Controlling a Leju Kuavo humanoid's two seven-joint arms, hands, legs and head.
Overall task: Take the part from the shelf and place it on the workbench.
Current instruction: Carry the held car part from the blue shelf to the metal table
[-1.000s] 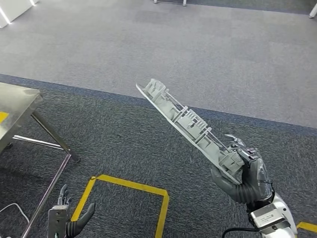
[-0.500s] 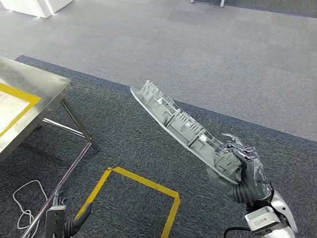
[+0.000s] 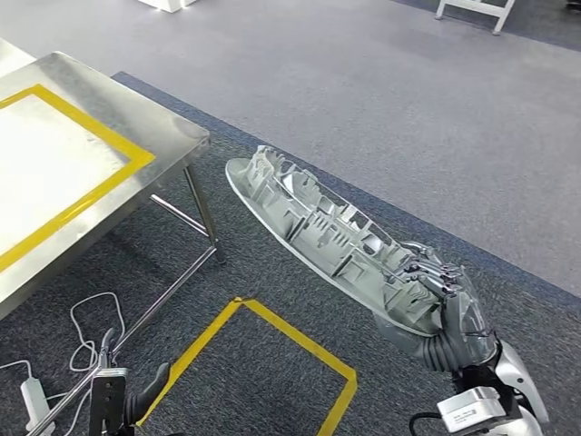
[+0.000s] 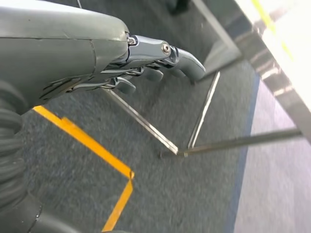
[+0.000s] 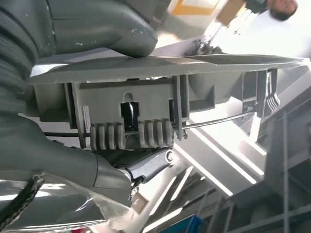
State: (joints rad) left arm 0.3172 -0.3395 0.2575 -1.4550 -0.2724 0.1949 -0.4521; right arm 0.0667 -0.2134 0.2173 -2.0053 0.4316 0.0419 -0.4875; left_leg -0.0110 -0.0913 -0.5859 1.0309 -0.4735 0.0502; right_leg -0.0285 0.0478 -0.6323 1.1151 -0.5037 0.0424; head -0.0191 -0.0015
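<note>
Grey ribbed plastic part (image 3: 322,232) — long, slim, held mid-air over dark carpet, beside steel workbench (image 3: 164,136) | gripped at one end by right hand (image 3: 438,304) | left hand (image 4: 110,68) low, holding nothing, fingers loosely extended — yellow floor tape (image 3: 288,331) below

Premises appeared to be an industrial test floor: grey carpet (image 3: 384,82), yellow floor tape (image 3: 288,331) at 6 o'clock, steel counter (image 3: 174,136) at 10 o'clock.

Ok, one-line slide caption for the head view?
Right hand carries long grey ribbed part over carpet, steel workbench at left.
</note>
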